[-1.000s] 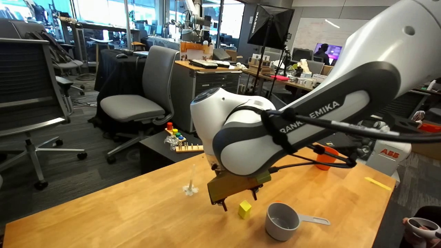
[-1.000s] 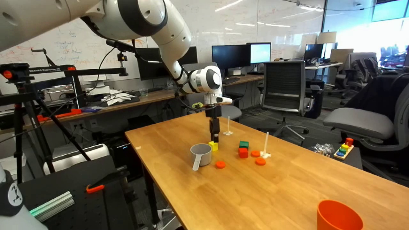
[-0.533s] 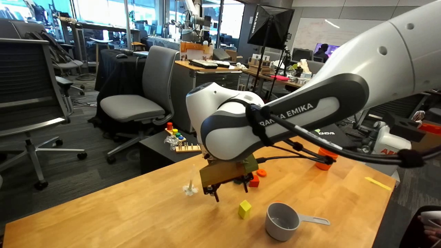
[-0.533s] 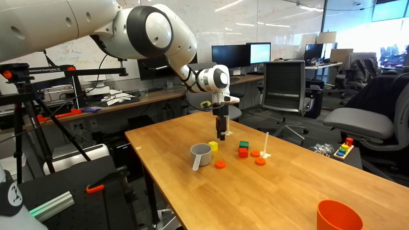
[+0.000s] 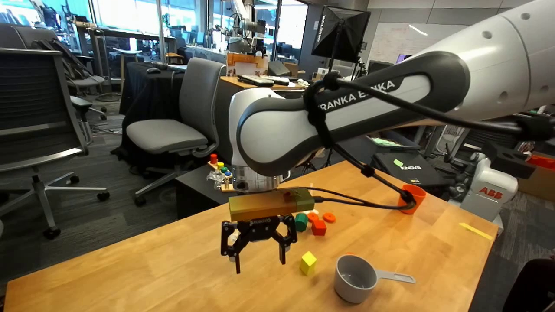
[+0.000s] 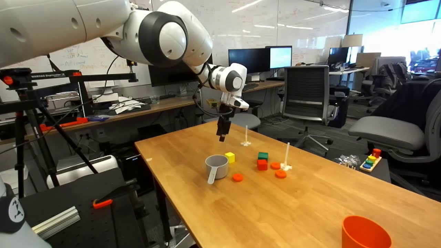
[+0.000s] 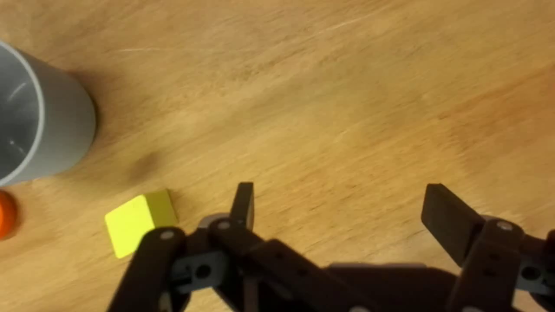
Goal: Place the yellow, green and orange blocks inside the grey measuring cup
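Glare bleaches the windows [image 5: 125,21] in both exterior views, white streaks of reflected light cross the whiteboard [image 6: 251,20], and the wrist view is warm and slightly soft, with the gripper [image 7: 339,190] dark and a faint shadow on the table [image 7: 329,108] beside the grey measuring cup [image 7: 65,121].

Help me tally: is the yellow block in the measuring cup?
No, out: all three views show the yellow block on the table beside the cup.

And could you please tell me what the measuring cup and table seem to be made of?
Measuring cup: probably plastic, matte outside, one even grey with soft highlights inside. Table: looks like varnished wood, perhaps laminate; grain and a sheen show.
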{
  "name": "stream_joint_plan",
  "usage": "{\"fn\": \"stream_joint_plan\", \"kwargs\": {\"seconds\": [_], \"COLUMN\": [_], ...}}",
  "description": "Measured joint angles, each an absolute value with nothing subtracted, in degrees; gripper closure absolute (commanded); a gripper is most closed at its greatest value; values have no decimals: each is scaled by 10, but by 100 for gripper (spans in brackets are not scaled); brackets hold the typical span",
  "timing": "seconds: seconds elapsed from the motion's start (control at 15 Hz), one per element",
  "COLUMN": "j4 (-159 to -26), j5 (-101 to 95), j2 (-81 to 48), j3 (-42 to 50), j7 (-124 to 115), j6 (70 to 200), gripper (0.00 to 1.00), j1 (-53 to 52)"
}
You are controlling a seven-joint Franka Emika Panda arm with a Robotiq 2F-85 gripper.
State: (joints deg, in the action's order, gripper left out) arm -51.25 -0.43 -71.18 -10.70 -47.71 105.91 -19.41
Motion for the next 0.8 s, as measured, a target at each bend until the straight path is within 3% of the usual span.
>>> {"fn": "stream_joint_plan", "kwargs": {"seconds": [0.8], "j4": [-629], "j5": [11], "j2": [-653], "j3": [-98], "j7": [-493], "j6": [1040], "gripper": [0], "j1": [-155]}}
